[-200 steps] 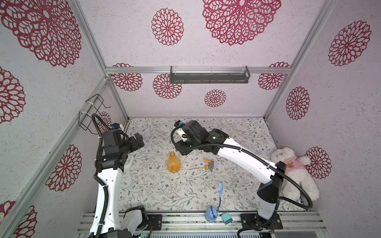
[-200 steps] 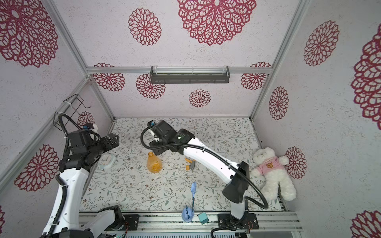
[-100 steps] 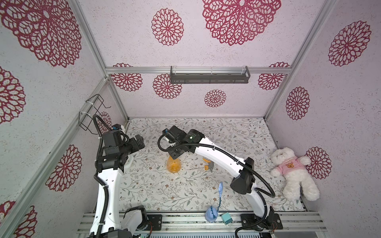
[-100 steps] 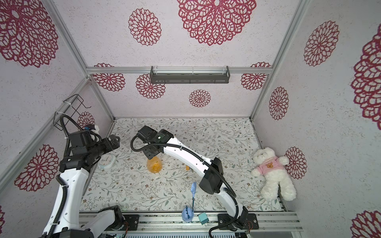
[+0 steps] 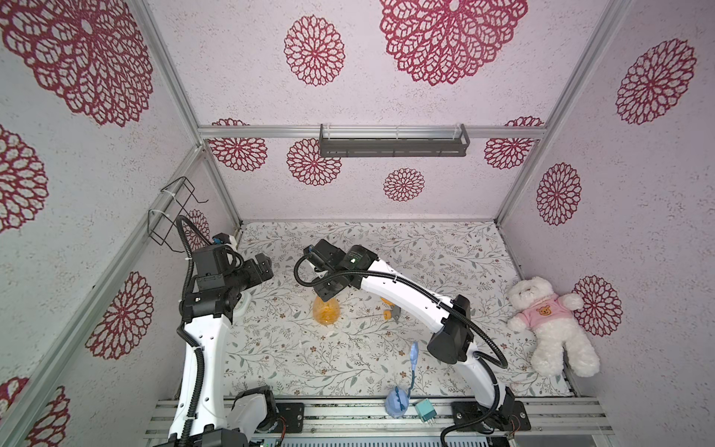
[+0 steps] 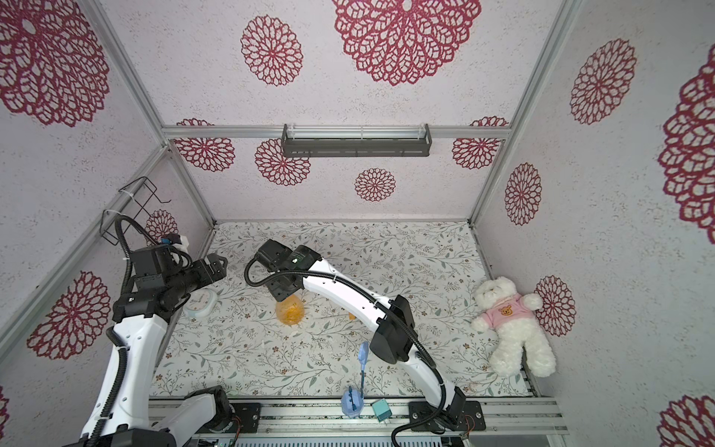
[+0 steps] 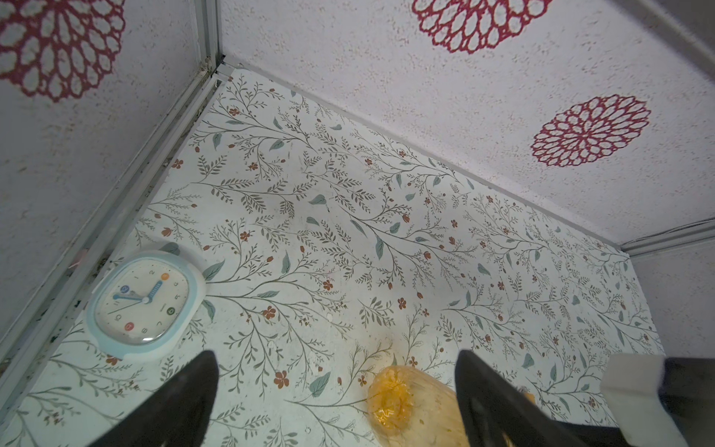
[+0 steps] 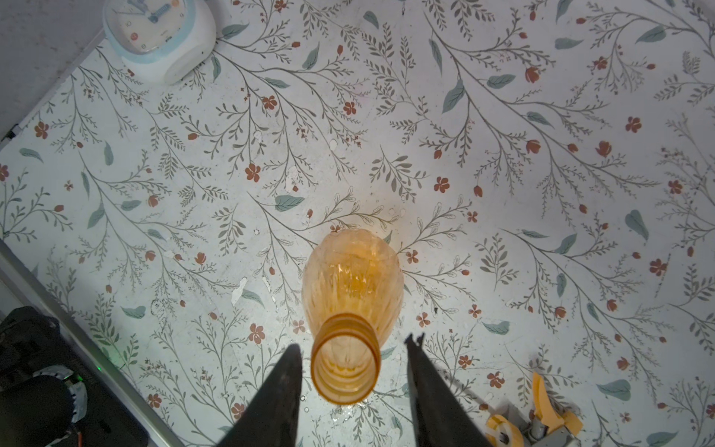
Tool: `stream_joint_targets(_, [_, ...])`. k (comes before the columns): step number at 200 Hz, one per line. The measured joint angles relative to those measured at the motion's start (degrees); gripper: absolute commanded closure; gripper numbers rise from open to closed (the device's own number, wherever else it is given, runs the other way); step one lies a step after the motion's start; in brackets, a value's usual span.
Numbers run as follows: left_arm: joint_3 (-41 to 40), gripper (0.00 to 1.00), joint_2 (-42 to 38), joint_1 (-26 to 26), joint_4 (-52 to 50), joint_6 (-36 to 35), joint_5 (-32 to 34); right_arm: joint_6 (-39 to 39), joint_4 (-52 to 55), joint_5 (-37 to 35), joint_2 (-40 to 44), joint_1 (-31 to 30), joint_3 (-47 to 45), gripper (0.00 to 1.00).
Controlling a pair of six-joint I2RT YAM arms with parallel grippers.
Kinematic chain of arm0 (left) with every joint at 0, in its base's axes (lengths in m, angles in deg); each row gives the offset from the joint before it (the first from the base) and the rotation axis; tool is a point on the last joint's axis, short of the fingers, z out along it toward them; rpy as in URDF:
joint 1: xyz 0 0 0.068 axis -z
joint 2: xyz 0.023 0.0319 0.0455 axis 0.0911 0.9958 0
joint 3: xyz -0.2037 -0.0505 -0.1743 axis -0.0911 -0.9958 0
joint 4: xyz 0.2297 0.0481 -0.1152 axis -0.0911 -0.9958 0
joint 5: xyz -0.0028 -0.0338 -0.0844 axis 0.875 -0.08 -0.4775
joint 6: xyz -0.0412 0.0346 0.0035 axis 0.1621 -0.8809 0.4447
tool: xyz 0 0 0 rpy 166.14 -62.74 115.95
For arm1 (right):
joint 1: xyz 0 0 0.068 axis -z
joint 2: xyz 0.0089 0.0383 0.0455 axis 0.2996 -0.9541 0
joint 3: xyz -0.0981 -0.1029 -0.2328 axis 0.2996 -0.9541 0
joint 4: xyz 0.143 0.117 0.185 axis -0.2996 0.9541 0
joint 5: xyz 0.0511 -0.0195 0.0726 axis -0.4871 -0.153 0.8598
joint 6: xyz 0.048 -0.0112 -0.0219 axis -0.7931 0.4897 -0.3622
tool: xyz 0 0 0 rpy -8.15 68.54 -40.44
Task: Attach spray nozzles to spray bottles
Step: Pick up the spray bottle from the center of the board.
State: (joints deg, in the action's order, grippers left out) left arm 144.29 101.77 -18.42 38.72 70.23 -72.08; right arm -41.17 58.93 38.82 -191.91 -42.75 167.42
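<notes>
2 slim gaps are what we see between the right jaws and the spray bottle [image 8: 352, 278]: in the right wrist view the jaws stand 1 on each side of its ribbed open neck. They are set fairly narrow, close to the neck but not pressing on it, so nothing is held. The translucent orange bottle stands on its wide base on the flower-printed counter [image 5: 348, 367], near the middle and somewhat toward the left wall. In both top views the right arm [image 5: 406, 298] reaches across the counter and covers the bottle's neck. Just beside the bottle, on the side toward the right wall, the spray nozzle [image 5: 389, 312] lies flat on the counter, apart from the bottle. We make out its orange trigger and collar, its grey body and a thin dip tube pointing toward the bottle; the arm hides part of it. The left jaws hang above the counter near the left wall, spread wide with nothing between them. In the left wrist view the bottle shows partly behind 1 of them. Below the left arm [image 5: 201, 348] a white and pale blue clock [image 7: 143, 302] sits close to the left wall. At the counter's front edge rests a pale blue rounded object [image 5: 396, 400] with a long stem, and a small teal block [image 5: 425, 411] sits just beside it. A white teddy bear [image 5: 549, 325] in a pink shirt lies against the right wall. A dark grey shelf [image 5: 392, 141] hangs on the back wall and a black wire basket [image 5: 174, 213] on the left wall.
</notes>
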Motion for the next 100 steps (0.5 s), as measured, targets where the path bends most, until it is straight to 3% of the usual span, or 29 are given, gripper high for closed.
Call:
stream_joint_targets(58, [-0.3, 0.03, 0.1, 0.0, 0.0, 0.0, -0.2, 0.0, 0.0, 0.0, -1.9, 0.0, 0.0, 0.64])
stream_joint_targets(100, [-0.5, 0.03, 0.1, 0.0, 0.0, 0.0, -0.3, -0.4, -0.1, -0.3, -2.0, -0.1, 0.8, 0.86])
